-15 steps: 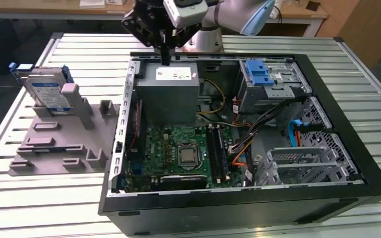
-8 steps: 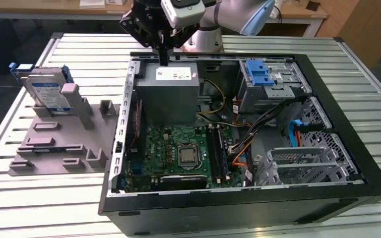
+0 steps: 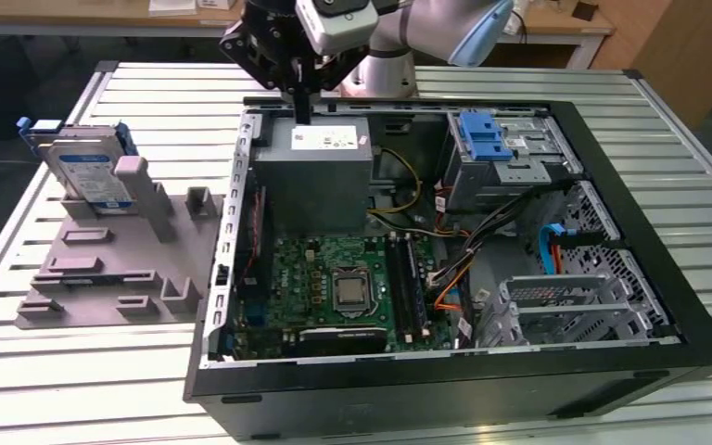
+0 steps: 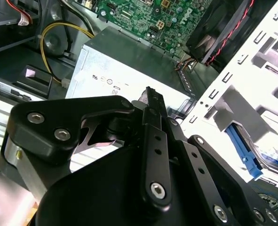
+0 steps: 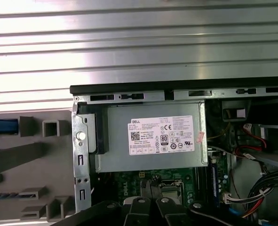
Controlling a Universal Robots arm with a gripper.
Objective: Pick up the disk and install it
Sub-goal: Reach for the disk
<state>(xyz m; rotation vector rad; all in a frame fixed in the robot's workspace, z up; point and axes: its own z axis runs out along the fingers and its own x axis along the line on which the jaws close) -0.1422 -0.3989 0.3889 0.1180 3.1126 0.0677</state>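
The disk (image 3: 89,171), silver with a blue-and-white label and a blue frame, stands upright in a grey holder (image 3: 115,264) at the exterior view's left, outside the computer case. In the first wrist view its blue edge (image 5: 1,126) shows beside the holder. My gripper (image 3: 301,113) hangs over the back rim of the open case (image 3: 455,371), just above the grey power supply box (image 3: 312,171), well away from the disk. In both wrist views its fingers (image 4: 150,101) are pressed together with nothing between them, and the tips (image 5: 151,184) hover over the power supply's edge.
Inside the case lie a green motherboard (image 3: 331,287), loose cables (image 3: 480,236), a drive bay with a blue tab (image 3: 486,139) and a metal drive cage (image 3: 566,297). The case and the holder rest on a slatted metal table (image 3: 84,371).
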